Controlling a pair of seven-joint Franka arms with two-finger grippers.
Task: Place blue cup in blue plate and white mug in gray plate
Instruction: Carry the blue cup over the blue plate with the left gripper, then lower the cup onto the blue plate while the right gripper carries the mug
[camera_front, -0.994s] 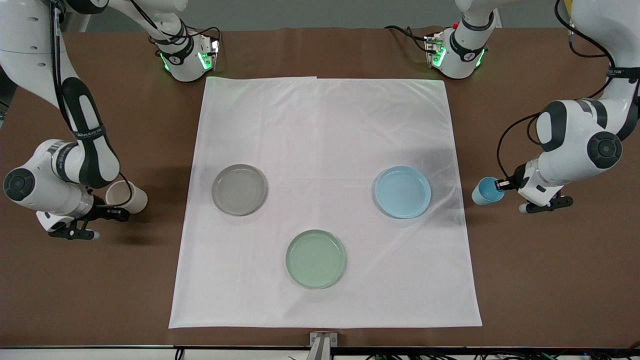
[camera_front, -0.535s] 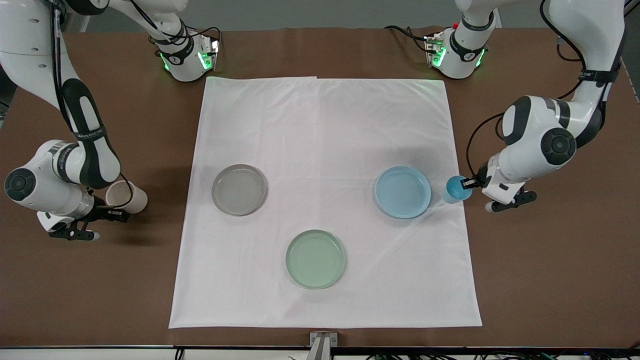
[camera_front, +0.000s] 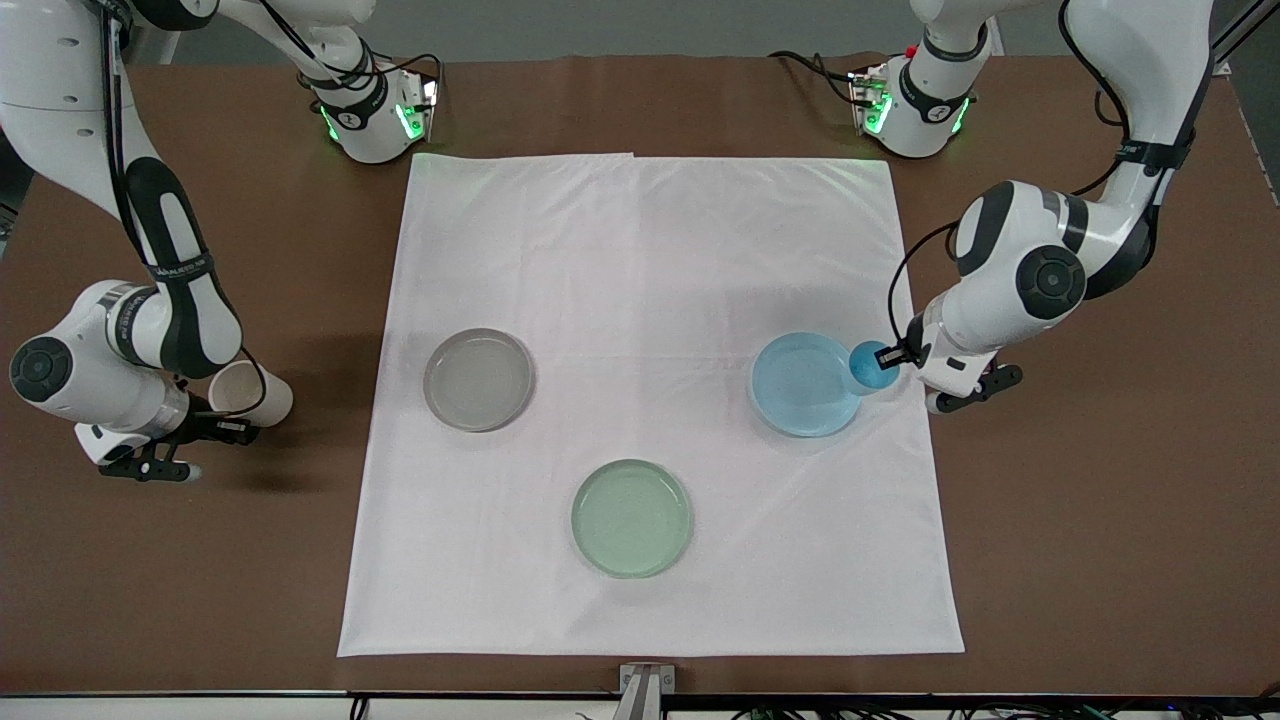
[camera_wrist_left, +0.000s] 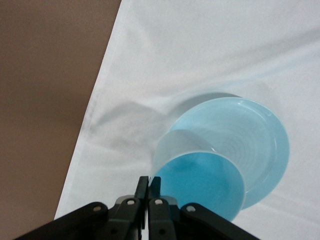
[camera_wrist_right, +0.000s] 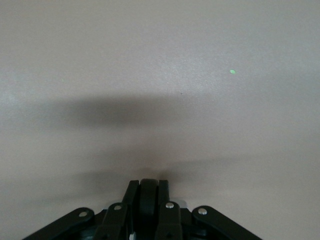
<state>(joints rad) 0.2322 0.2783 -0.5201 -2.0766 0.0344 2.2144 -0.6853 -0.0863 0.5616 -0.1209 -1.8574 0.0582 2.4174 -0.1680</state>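
My left gripper (camera_front: 895, 357) is shut on the rim of the blue cup (camera_front: 872, 366) and holds it in the air over the edge of the blue plate (camera_front: 803, 386) nearest the left arm's end. In the left wrist view the gripper (camera_wrist_left: 149, 183) pinches the cup (camera_wrist_left: 200, 175) above the plate (camera_wrist_left: 260, 135). My right gripper (camera_front: 243, 427) is shut on the black handle of the white mug (camera_front: 250, 392), over bare table toward the right arm's end. In the right wrist view the gripper (camera_wrist_right: 149, 187) clamps the handle. The gray plate (camera_front: 478, 379) is empty.
A pale green plate (camera_front: 631, 518) lies nearer the front camera than the other two plates. All three plates sit on a white cloth (camera_front: 650, 240) spread over the brown table (camera_front: 1100, 520). The arm bases stand along the table's edge farthest from the camera.
My left gripper has carried the blue cup from over the bare table across the cloth's edge to over the blue plate's rim. The right arm has barely moved.
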